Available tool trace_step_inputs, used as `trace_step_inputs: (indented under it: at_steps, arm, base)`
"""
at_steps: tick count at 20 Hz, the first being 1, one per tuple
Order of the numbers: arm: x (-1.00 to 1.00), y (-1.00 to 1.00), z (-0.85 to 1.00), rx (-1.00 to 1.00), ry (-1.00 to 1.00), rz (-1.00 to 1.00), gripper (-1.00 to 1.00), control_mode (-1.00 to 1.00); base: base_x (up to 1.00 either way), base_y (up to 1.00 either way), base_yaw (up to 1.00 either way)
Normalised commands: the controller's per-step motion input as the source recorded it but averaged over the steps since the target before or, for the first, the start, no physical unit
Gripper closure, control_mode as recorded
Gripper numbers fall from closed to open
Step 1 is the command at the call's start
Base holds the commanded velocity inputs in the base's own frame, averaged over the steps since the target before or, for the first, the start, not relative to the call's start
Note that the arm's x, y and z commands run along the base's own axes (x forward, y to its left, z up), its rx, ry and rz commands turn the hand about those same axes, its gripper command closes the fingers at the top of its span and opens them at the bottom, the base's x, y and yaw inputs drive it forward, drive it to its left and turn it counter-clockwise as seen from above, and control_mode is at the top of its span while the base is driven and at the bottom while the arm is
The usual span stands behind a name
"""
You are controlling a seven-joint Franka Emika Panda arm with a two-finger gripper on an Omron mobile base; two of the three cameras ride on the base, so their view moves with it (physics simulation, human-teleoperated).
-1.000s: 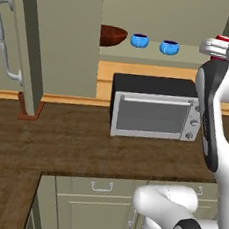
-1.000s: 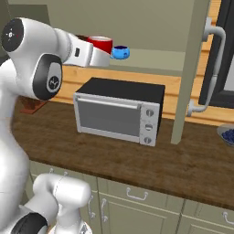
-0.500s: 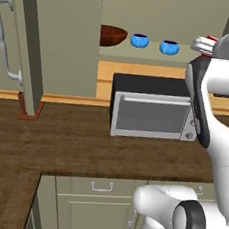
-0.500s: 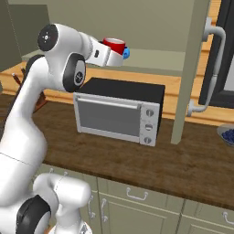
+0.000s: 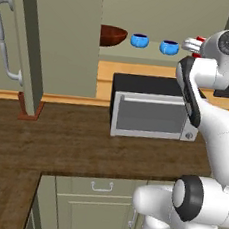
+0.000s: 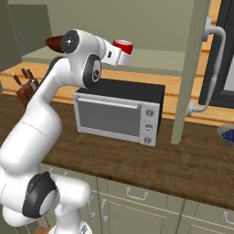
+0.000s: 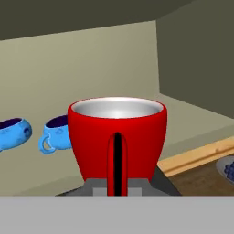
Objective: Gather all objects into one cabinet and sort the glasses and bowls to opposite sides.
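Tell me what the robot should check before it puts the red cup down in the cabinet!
1. End effector shut on the red cup: ok.
2. Cup upright, mouth up: ok.
3. Cabinet door open: ok.
4. Brown bowl and two blue cups together on the shelf's left: ok.
5. Free shelf space to the cup's right, away from the bowl: ok.
6. Cup bottom touching the shelf: cannot tell.

Kitchen: microwave (image 5: 152, 108) on wooden counter (image 5: 57, 145), wall cabinet (image 5: 50, 33), drawers (image 6: 137, 201) below.
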Motion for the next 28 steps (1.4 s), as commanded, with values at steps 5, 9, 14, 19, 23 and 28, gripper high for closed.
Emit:
trace_step_inputs:
  at_steps: [5, 9, 14, 19, 23, 28]
  arm:
    - [0.51, -0.2, -0.06, 0.0, 0.0, 0.0, 1.0, -1.0]
    - [0.46, -0.08, -0.11, 0.0, 0.0, 0.0, 1.0, -1.0]
    - [0.32, 0.0, -0.17, 0.0, 0.0, 0.0, 1.0, -1.0]
    - [0.07, 0.0, 0.0, 0.0, 0.0, 0.0, 1.0, -1.0]
    - [0.0, 0.0, 0.0, 0.0, 0.0, 0.0, 1.0, -1.0]
    - [0.0, 0.04, -0.13, 0.03, 0.07, 0.0, -1.0, -1.0]
  base:
    - [0.0, 0.0, 0.0]
    - [0.0, 0.0, 0.0]
    - [0.0, 0.0, 0.0]
    - [0.0, 0.0, 0.0]
    - [0.0, 0.0, 0.0]
    - [0.0, 0.0, 0.0]
